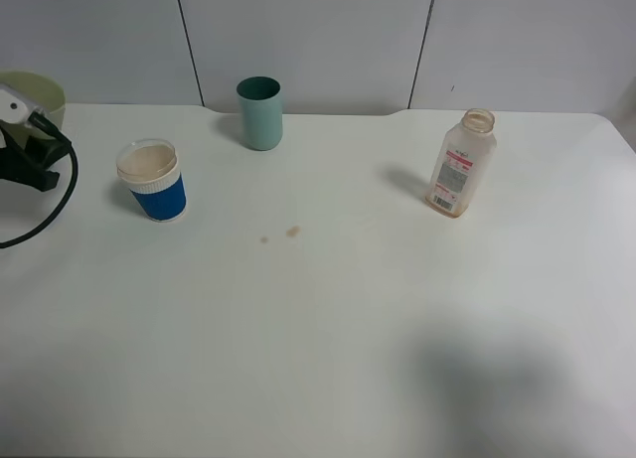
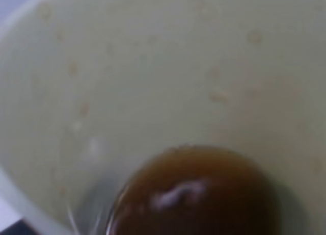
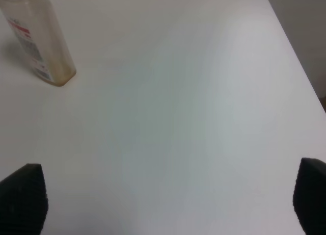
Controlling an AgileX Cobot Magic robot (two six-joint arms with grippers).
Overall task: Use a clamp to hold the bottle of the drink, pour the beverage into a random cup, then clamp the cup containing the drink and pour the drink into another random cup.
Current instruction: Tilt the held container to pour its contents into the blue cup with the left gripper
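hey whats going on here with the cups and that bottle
The left end effector, shut, holds a pale cup at the table's left edge; brown drink pools inside it. The blue cup and teal cup stand nearby, untouched. The right end effector hangs open over the table, apart from the uncapped, nearly empty bottle.

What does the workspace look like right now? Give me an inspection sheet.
Surface: white table; two small brown spots near the middle.
Job's things: open bottle upright, nearly empty; blue cup and teal cup upright; pale cup at the left edge, brown drink in its bottom.
Clutter: nothing seen.
Grippers: left gripper shut, apparently on the pale cup, fingers hidden; right gripper open over bare table.
Cables: black cable loops by the left arm.
Surroundings: white panelled wall behind.
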